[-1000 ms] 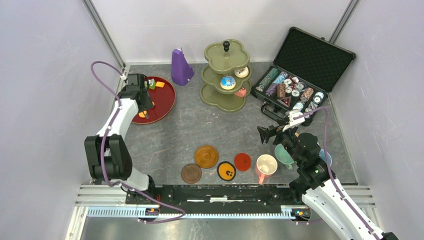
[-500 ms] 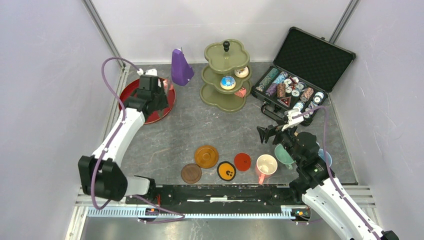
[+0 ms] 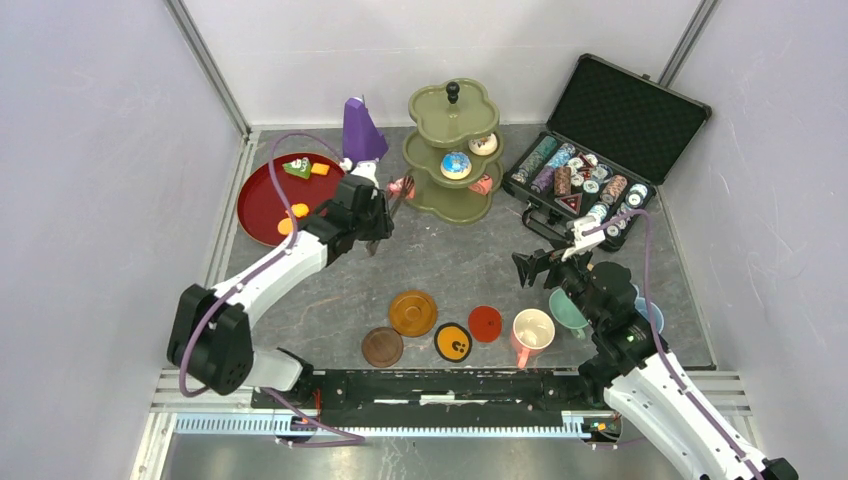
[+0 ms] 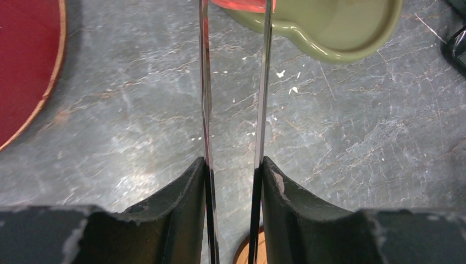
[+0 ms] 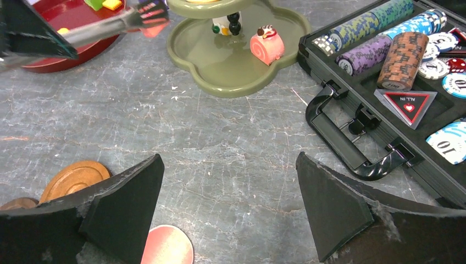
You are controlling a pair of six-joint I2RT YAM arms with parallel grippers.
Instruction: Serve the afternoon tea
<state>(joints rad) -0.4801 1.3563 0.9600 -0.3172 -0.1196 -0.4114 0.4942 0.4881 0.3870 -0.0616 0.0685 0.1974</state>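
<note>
Left pincer [image 4: 233,165] is squeezing a pair of thin metal tongs [image 4: 204,99], its jaws drawn in narrow against the two blades. The tongs' tips are pinching a small pink pastry [image 4: 242,4]. That pastry is hanging right at the rim of the lowest tier of the olive-green three-tier stand [image 4: 340,33], not yet set down. Right pincer [image 5: 228,159] is standing spread fully wide, gripping nothing, and hovering over the grey stone-patterned bench [image 3: 440,250] near the pink mug [image 3: 532,328].

The hold on the pastry is second-hand, passing through long springy blades. Any slackening of the squeeze is likely to drop it onto the bench short of the tier. A tip catching the rim, or the underside of the middle tier, could jolt the stand. That stand is already carrying a pink roll cake [image 5: 267,45] and a blue-and-white round cake [image 3: 456,164].

The near-left lobe of the lowest tier is lying bare, with the roll cake sitting on the lobe to its right. The middle tier is overhanging it, so a low, flat entry looks wise. A purple pyramid-shaped object [image 3: 362,130] is standing near the arm on its far side, and the round red tray [image 3: 262,205] is lying to the left. Open bench between the stand and the round coasters [image 3: 413,312] is leaving room to back out. The right arm is sitting well apart.
</note>
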